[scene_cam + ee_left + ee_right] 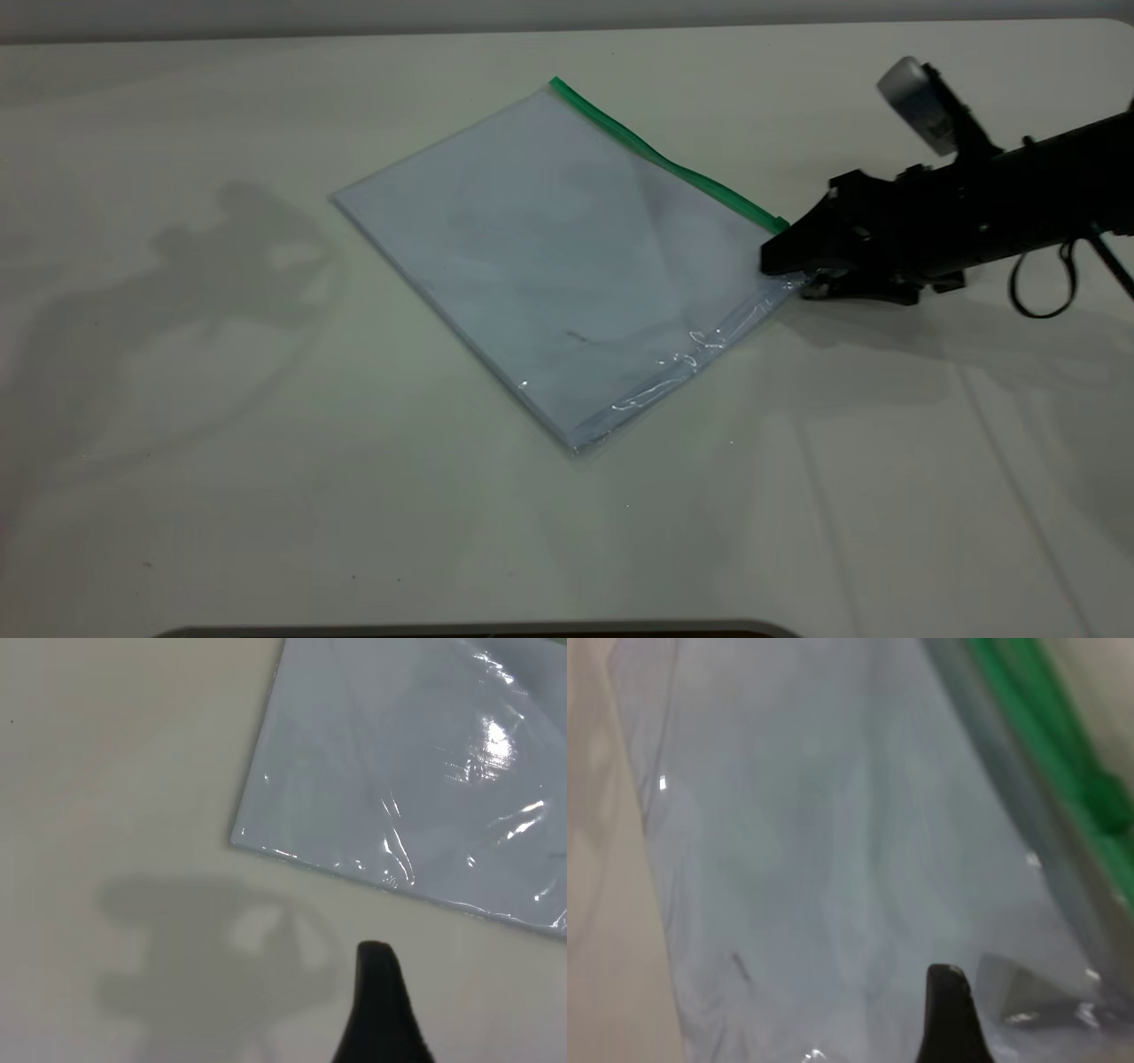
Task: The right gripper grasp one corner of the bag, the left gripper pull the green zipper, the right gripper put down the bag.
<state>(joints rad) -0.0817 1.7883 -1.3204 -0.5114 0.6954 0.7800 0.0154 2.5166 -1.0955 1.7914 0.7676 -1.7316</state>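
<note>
The bag lies flat on the white table, a clear pouch with pale sheets inside. The green zipper runs along its far long edge. My right gripper is at the bag's right corner, by the near end of the zipper, shut on the film, which rises a little there. The right wrist view shows the bag, the green zipper and one black finger over the film. My left gripper hovers over bare table just off the bag's left corner; it is outside the exterior view.
The white table spreads wide around the bag. The left arm's shadow falls on it left of the bag. The right arm's black body and cable loop reach in from the right edge.
</note>
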